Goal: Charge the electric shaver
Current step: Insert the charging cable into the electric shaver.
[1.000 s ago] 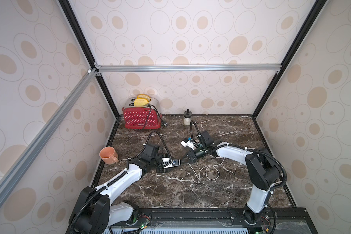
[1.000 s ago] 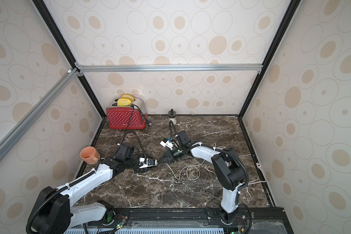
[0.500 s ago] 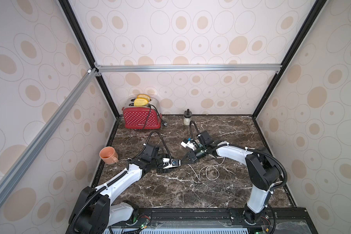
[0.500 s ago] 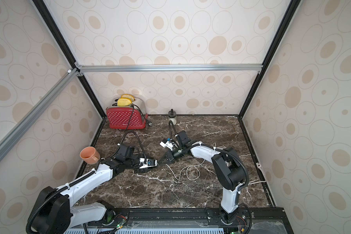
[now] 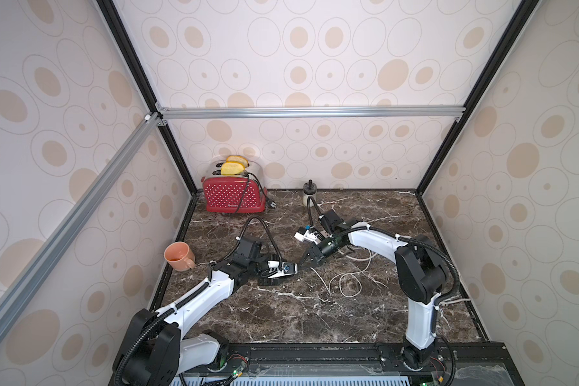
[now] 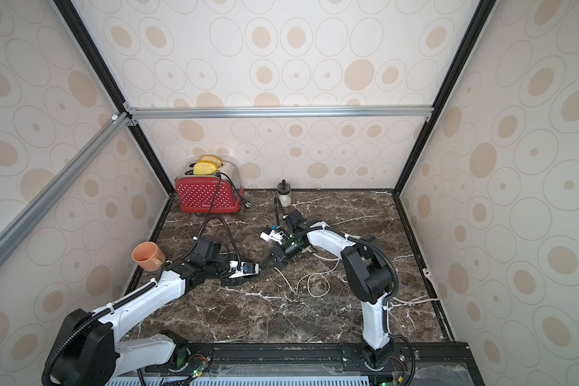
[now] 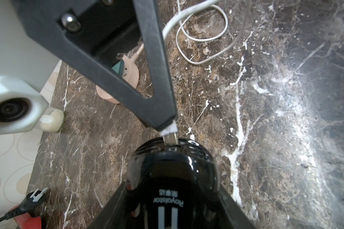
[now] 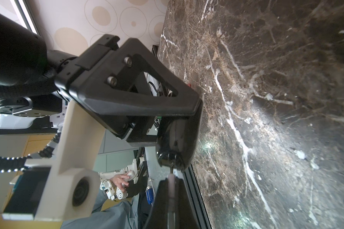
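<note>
left gripper (image 5: 285,269) is clamping the electric shaver (image 7: 173,174), holding it low near the middle of the marble tabletop (image 5: 315,317). right gripper (image 7: 165,124) is pinching the plug (image 7: 170,137) of the white cable (image 7: 204,60), touching it to the shaver's slotted end

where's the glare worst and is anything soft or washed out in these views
Left wrist view: a broad white glare band on the marble top, reflections on the glossy electric shaver, and the charging plug at its end is still legible. Right wrist view: similar sheen on the marble, highlights on the shaver. Both top views: even light, faint shadows.
</note>
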Robot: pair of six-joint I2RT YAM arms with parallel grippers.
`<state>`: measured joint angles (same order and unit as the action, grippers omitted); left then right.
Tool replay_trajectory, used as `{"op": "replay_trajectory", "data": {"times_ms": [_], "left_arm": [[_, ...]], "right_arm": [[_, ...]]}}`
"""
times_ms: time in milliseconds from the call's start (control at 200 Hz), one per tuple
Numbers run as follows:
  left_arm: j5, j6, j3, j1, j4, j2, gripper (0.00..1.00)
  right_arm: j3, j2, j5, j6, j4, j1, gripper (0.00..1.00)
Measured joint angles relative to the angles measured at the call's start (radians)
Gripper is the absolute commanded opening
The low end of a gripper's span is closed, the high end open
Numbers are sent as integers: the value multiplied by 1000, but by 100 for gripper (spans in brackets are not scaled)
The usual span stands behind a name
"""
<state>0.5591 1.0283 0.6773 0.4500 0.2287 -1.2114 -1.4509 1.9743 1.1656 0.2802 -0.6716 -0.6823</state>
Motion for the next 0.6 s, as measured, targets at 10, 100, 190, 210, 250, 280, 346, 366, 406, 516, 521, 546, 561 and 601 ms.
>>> {"op": "replay_trajectory", "data": {"times_ms": [10, 100, 190, 210, 250, 280, 346, 366, 406, 516, 521, 546, 561, 601], "left_arm": [[0, 0, 0, 0, 0, 0, 0], [2, 0, 0, 0, -2, 0, 0], [10, 0, 0, 1, -3, 0, 0], [12, -1, 0, 1, -4, 0, 0], [16, -2, 0, 2, -7, 0, 0], [21, -3, 0, 3, -12, 0, 0], [23, -11, 0, 5, -23, 0, 0], [23, -14, 0, 5, -25, 0, 0], [23, -19, 0, 5, -29, -1, 0], [15, -29, 0, 5, -25, -3, 0], [15, -29, 0, 5, -25, -3, 0], [14, -29, 0, 5, -24, -4, 0], [13, -30, 0, 5, -24, -4, 0], [14, -31, -1, 6, -25, -5, 0]], "right_arm": [[-3, 1, -1, -3, -4, 0, 0], [-13, 3, -5, -24, -31, 0, 0], [-24, 3, -12, -56, -64, 0, 0], [-29, 4, -14, -63, -73, 0, 0], [-39, 4, -20, -82, -95, 0, 0], [-46, 4, -24, -93, -108, 0, 0], [-53, 4, -27, -104, -119, -1, 0], [-53, 4, -29, -105, -119, -2, 0], [-53, 4, -33, -105, -118, -3, 0], [-41, -4, -46, -79, -85, -8, 0], [-39, -5, -47, -76, -82, -8, 0], [-27, -12, -50, -67, -64, -8, 0], [-17, -18, -51, -56, -51, -8, 0], [8, -34, -55, -34, -18, -8, 0]]}}
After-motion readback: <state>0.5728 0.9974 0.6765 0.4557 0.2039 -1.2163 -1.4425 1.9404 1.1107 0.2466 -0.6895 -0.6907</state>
